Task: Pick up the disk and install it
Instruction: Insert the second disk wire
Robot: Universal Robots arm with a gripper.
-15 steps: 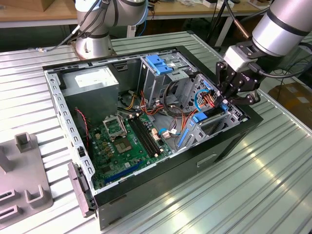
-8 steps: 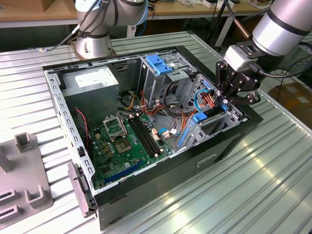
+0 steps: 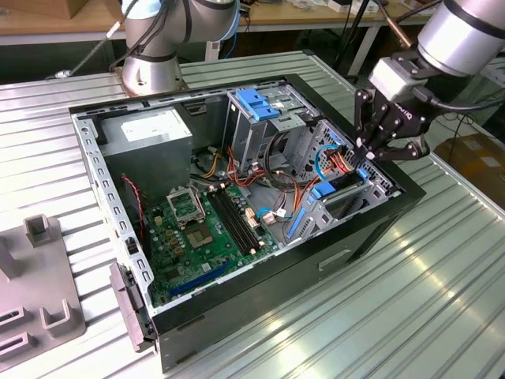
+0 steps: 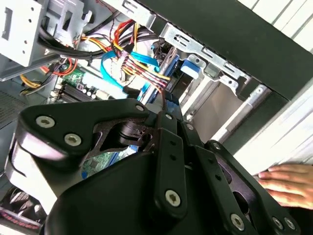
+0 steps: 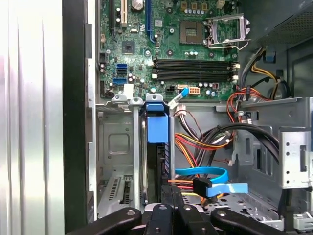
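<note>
The disk (image 5: pixel 157 164) stands on edge in the narrow metal bay at the case's corner, with its blue plastic tab (image 5: pixel 157 128) on the end towards the motherboard. In the exterior view that disk (image 3: pixel 346 188) sits low in the bay at the case's right corner. My gripper (image 3: pixel 368 156) hangs just above that bay. In the first wrist view the gripper (image 5: pixel 171 215) has its black fingers drawn together, shut, right over the disk's other end. Whether they touch the disk is hidden.
The open case (image 3: pixel 379 229) lies on a slatted metal table. Inside are the motherboard (image 3: pixel 201 229), a grey power-supply box (image 3: pixel 150 130), a blue-topped drive cage (image 3: pixel 260 106) and loose cables (image 5: pixel 210 142). A grey fixture (image 3: pixel 39 292) sits at the exterior view's left. A person's hand (image 4: pixel 288 183) rests beside the case.
</note>
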